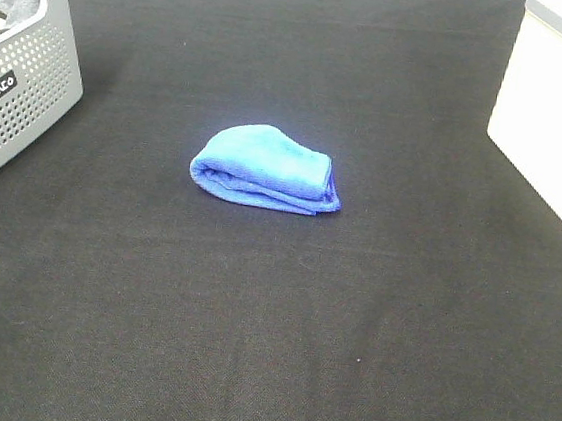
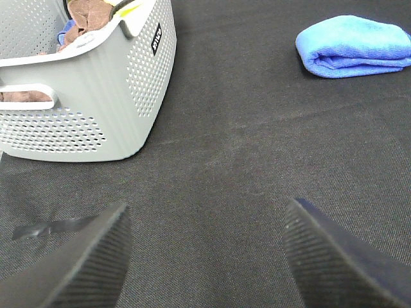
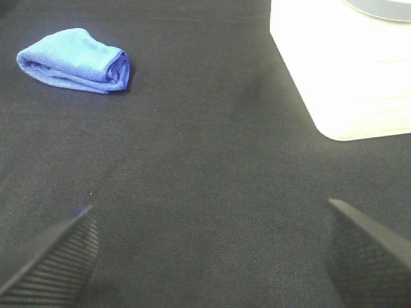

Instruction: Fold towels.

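A blue towel [image 1: 265,169] lies folded in a small bundle in the middle of the black cloth-covered table. It also shows in the left wrist view [image 2: 354,46] and in the right wrist view [image 3: 76,60]. My left gripper [image 2: 205,256] is open and empty, hovering over bare cloth near the basket, well away from the towel. My right gripper [image 3: 209,253] is open and empty over bare cloth, also far from the towel. Neither arm shows in the exterior high view.
A grey perforated basket [image 1: 18,82] stands at the back left and holds more towels [image 2: 80,25], brown among them. A white surface [image 1: 561,129] borders the black cloth at the right, also in the right wrist view [image 3: 340,70].
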`<state>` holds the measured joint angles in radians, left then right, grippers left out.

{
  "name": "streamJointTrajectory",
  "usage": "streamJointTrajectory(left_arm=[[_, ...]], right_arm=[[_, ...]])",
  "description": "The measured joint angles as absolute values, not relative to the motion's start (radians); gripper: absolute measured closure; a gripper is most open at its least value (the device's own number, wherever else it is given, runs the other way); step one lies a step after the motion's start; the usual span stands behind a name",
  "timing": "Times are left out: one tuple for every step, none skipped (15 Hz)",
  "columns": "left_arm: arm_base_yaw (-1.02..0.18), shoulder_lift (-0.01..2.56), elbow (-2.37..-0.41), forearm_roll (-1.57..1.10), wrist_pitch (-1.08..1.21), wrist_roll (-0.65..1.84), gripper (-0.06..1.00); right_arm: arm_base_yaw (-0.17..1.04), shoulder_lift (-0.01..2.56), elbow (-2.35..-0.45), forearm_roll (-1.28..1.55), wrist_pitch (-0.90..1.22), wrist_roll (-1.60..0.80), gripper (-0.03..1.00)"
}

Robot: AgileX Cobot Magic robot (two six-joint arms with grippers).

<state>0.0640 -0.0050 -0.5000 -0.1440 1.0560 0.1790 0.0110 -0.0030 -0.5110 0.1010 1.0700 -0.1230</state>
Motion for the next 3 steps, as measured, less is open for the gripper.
streamJointTrajectory(left_arm=[[0.064, -0.005, -0.5, -0.144, 1.056, 0.179, 0.29], [0.064, -0.005, -0.5, -0.144, 1.056, 0.179, 0.29], [0.064, -0.005, -0.5, -0.144, 1.056, 0.179, 0.29]], right_arm=[[0.011, -0.003, -0.511, 0.101, 1.07, -0.123, 0.1], [0.011, -0.003, -0.511, 0.101, 1.07, -0.123, 0.1], [0.011, -0.003, -0.511, 0.101, 1.07, -0.123, 0.1]])
